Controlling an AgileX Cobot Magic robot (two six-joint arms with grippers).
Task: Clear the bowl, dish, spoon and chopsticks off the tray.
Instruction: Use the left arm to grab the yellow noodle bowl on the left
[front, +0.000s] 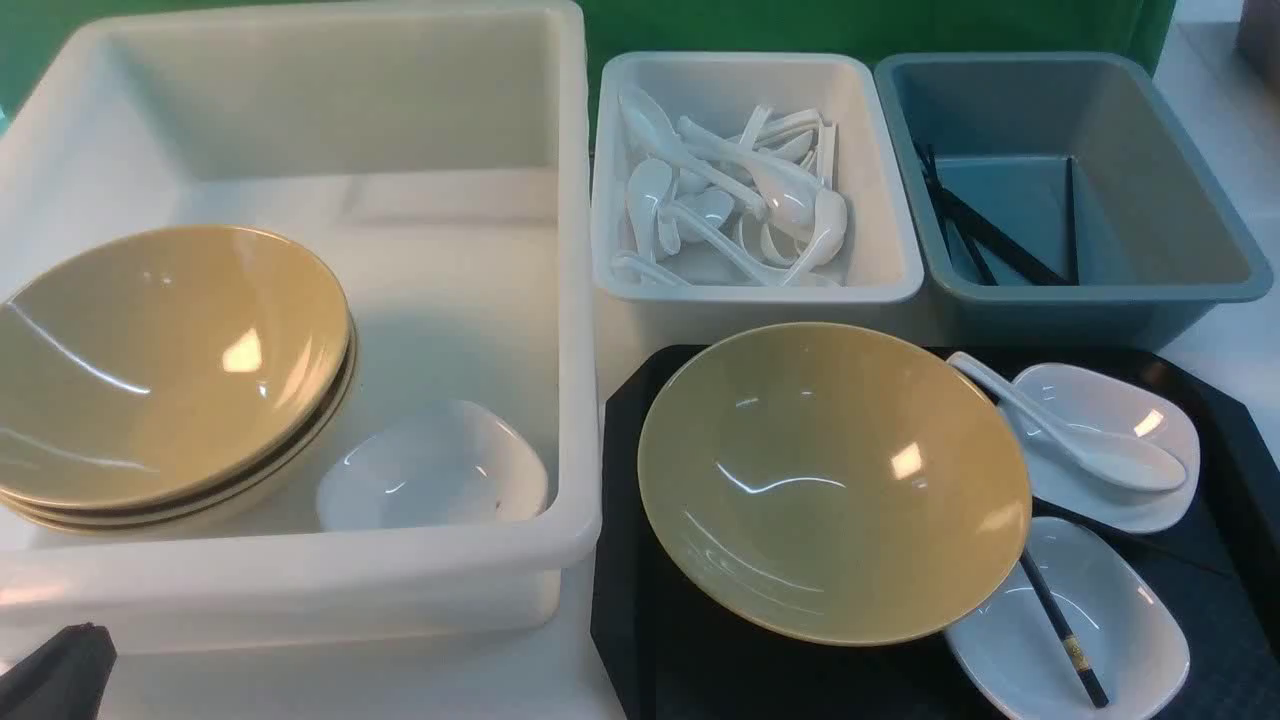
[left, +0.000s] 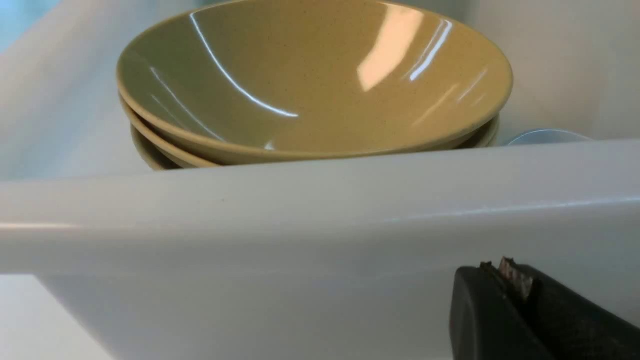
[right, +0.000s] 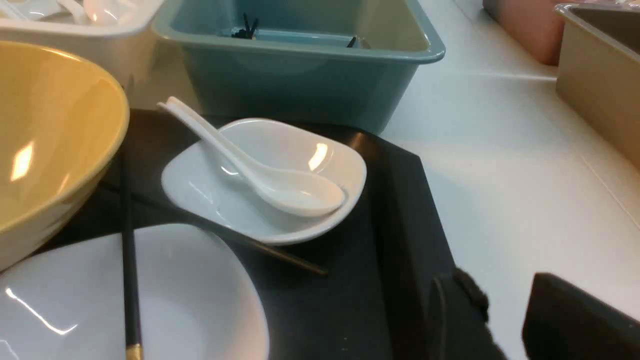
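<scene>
Nothing appears cleared yet. The large glossy mustard-tan bowl (front: 830, 480) sits on the flat black plastic tray (front: 620, 560) beside two small white rounded-square dishes. The glossy white soup spoon (front: 1085, 445) lies in the farther dish (front: 1150, 515), its handle reaching over the rim toward the bowl. One of the thin black chopsticks (front: 1065, 630) lies across the nearer dish (front: 1120, 660). In the right wrist view the other runs under the farther dish's edge.

The left gripper (left: 500, 272) is clenched on nothing, low outside the front wall of the big white plastic tub (left: 300, 225) that holds stacked mustard bowls (left: 310, 90). The right gripper (right: 505, 312) hangs released and empty at the tray's right edge.

The next move probably falls to the right arm. It would reach in over the rim, pinch the spoon's raised handle, and carry it to the small white tub of spoons (front: 880, 280). The blue-grey tub (front: 1200, 290) suits the chopsticks.

Each chopstick is partly hidden, one end under the bowl and the other stick beneath the dish. The nearer dish and the tray's front are cut off. The right gripper is missing from the front view, and the left shows there only as a dark corner.
</scene>
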